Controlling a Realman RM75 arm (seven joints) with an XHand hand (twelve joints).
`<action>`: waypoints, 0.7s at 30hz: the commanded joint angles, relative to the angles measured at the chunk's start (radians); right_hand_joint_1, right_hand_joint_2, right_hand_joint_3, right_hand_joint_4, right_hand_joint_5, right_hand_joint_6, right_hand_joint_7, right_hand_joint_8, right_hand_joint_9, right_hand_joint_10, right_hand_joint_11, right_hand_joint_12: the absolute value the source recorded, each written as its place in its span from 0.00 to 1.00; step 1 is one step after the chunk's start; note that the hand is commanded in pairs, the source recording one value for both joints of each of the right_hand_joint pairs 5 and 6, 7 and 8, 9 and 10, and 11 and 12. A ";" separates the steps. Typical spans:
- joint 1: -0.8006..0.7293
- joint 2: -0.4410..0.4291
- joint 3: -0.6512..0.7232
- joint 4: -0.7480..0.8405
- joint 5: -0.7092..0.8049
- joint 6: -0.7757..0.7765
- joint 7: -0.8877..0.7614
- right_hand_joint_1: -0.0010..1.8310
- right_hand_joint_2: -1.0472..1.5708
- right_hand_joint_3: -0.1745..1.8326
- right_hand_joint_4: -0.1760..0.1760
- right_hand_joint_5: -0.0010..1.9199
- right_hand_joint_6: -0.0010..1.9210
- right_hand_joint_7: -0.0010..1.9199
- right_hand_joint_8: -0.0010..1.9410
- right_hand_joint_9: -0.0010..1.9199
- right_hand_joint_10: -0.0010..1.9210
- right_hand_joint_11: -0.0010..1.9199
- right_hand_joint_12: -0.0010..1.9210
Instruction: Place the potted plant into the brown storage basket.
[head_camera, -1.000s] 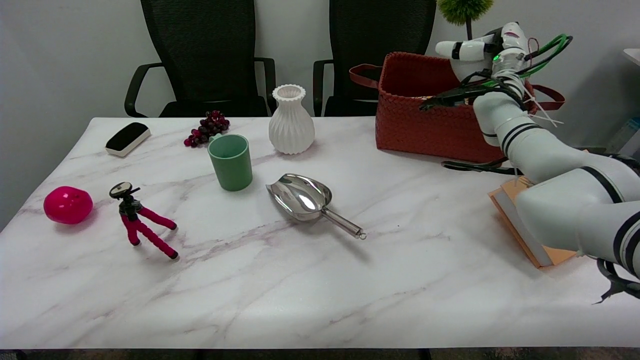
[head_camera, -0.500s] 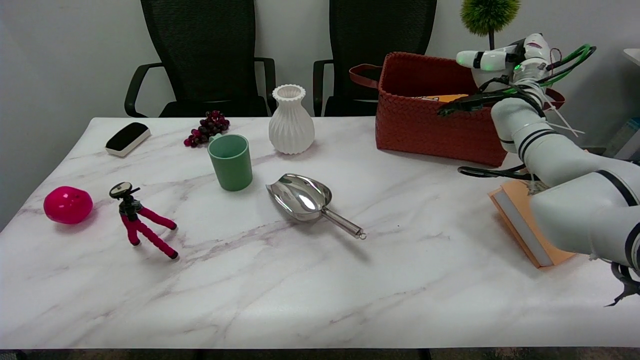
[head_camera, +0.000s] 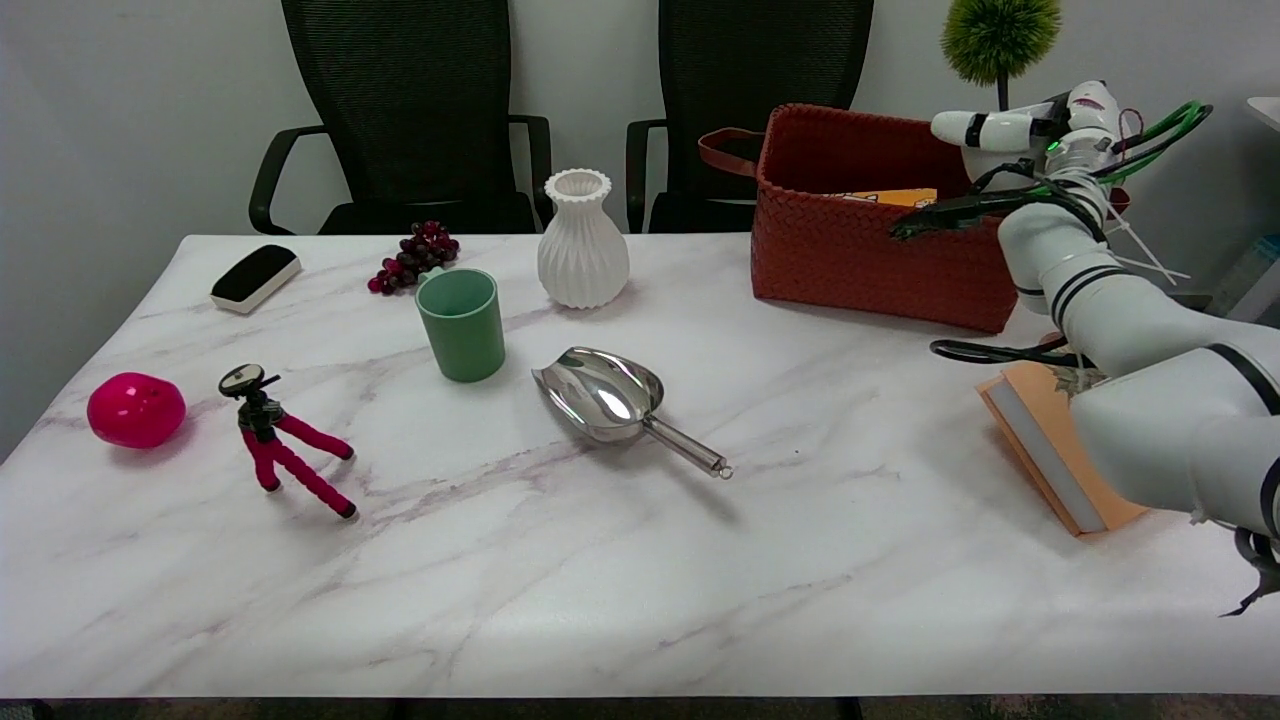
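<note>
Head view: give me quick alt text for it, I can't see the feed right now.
The right hand holds the potted plant up above the right end of the brown basket, not yet lowered in. On the marble table sit a white vase, green cup, metal scoop, grapes and an orange book.

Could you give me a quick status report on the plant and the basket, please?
Right hand holds the potted plant, raised over the brown basket's right end. Plant not yet inside. Something orange lies in the basket; nothing seen blocking the drop.
</note>
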 joint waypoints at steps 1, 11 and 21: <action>-0.019 0.010 0.000 -0.012 0.004 -0.002 0.003 0.53 0.77 0.35 0.50 0.70 0.70 1.00 0.99 0.97 0.97 1.00 1.00; -0.036 0.012 -0.004 0.009 0.023 -0.002 0.004 0.53 0.77 0.35 0.50 0.70 0.70 1.00 0.99 0.97 0.97 1.00 1.00; -0.030 0.010 -0.008 0.032 0.018 -0.002 0.004 0.53 0.77 0.36 0.50 0.70 0.70 1.00 0.99 0.97 0.97 1.00 1.00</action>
